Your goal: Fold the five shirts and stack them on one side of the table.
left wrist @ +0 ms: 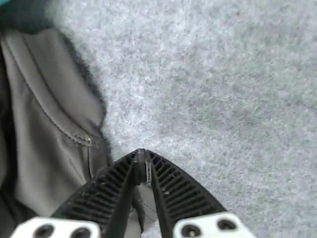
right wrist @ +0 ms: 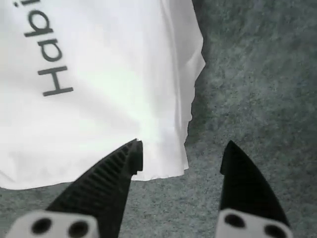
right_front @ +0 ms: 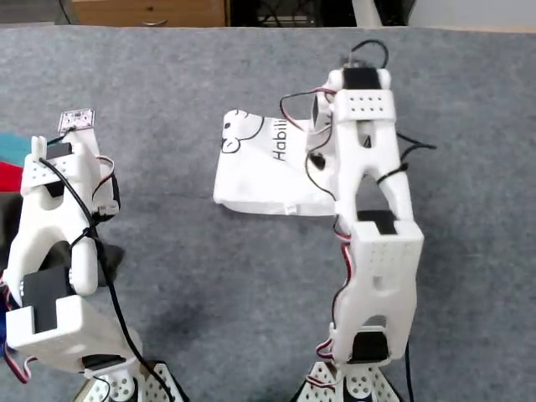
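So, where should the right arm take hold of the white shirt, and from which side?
Probably the layered side edge of the white shirt, near its corner. The open right end effector hangs over that edge, one finger above cloth, one above bare table. Come straight down, since the shirt lies flat.

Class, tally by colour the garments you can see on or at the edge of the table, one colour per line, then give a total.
white shirt: 1
grey shirt: 1
teal cloth, at the table's edge: 1
red cloth, at the table's edge: 1
blue cloth, at the table's edge: 1
Total: 5
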Action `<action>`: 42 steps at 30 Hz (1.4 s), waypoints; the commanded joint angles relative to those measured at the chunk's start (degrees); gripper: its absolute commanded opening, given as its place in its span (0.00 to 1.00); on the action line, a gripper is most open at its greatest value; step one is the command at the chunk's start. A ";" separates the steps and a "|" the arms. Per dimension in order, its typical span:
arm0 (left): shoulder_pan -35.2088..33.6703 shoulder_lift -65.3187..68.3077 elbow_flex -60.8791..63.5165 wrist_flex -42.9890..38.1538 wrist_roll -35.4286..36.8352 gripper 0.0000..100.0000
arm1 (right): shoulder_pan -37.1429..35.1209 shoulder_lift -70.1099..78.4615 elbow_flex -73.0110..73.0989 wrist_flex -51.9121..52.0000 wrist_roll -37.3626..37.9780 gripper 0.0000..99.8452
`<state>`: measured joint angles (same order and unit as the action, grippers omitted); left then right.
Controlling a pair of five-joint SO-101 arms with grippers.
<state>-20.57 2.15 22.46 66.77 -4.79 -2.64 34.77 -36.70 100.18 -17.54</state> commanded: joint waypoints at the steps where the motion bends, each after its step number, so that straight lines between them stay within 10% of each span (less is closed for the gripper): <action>1: 0.66 -2.99 1.19 -0.35 -0.26 0.03 | -0.79 -6.99 0.48 0.97 -2.81 0.29; 6: 0.66 -2.99 2.77 -0.62 -0.44 0.03 | -3.96 -7.16 10.95 -2.29 -6.24 0.44; 18: 0.13 -2.99 1.80 -0.62 -0.53 0.03 | -5.36 -4.35 32.57 -28.66 -8.70 0.44; 29: 0.13 -2.99 1.71 -0.35 -0.53 0.03 | -5.01 -3.03 30.81 -28.57 -4.92 0.01; 42: 0.04 -2.99 1.63 -0.26 -0.53 0.03 | -3.25 -7.78 22.37 -22.95 -2.55 0.01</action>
<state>-20.57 2.15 25.27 66.77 -4.79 -6.42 31.52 -9.10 75.38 -20.97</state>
